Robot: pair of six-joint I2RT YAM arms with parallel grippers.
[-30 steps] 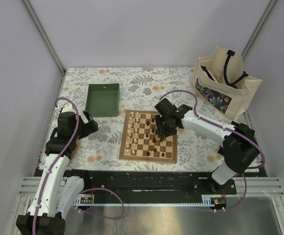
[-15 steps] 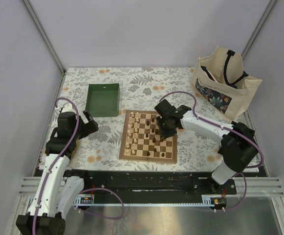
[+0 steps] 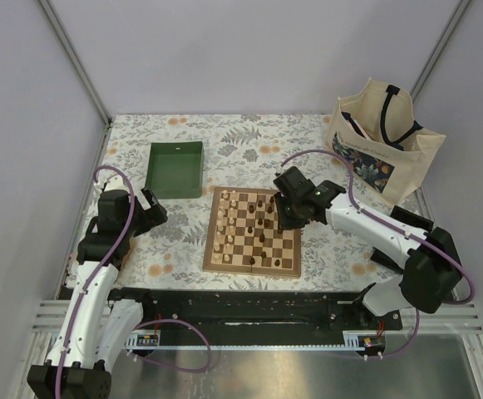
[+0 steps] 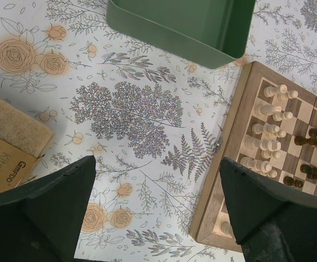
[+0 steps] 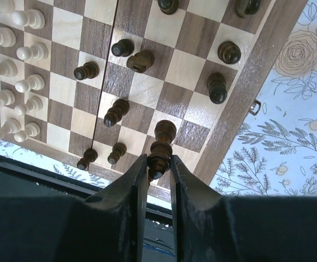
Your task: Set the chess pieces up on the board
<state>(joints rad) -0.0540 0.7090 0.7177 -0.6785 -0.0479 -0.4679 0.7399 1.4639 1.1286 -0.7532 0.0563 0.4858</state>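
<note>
The board [image 3: 211, 243] lies at the table's middle. Cream chess pieces [image 3: 229, 221] stand along its left columns, and dark ones [image 3: 263, 236] are scattered over its right half. My right gripper [image 3: 285, 208] hangs over the board's right part. In the right wrist view it [image 5: 158, 164] is shut on the top of a dark piece [image 5: 163, 136], whose base points at the squares near the board's border [image 5: 245, 93]. My left gripper [image 4: 158, 213] is open over the tablecloth, just left of the board's edge [image 4: 229, 164], with nothing between its fingers.
A green tray [image 3: 175, 169] stands behind and left of the board. A cloth tote bag [image 3: 382, 137] stands at the back right. A sponge on a cardboard pack [image 4: 8, 144] lies left of the left gripper. Enclosure walls ring the table.
The right gripper's jaws have closed on the dark piece, and the right arm has shifted a little to the right. The left arm has not moved.
</note>
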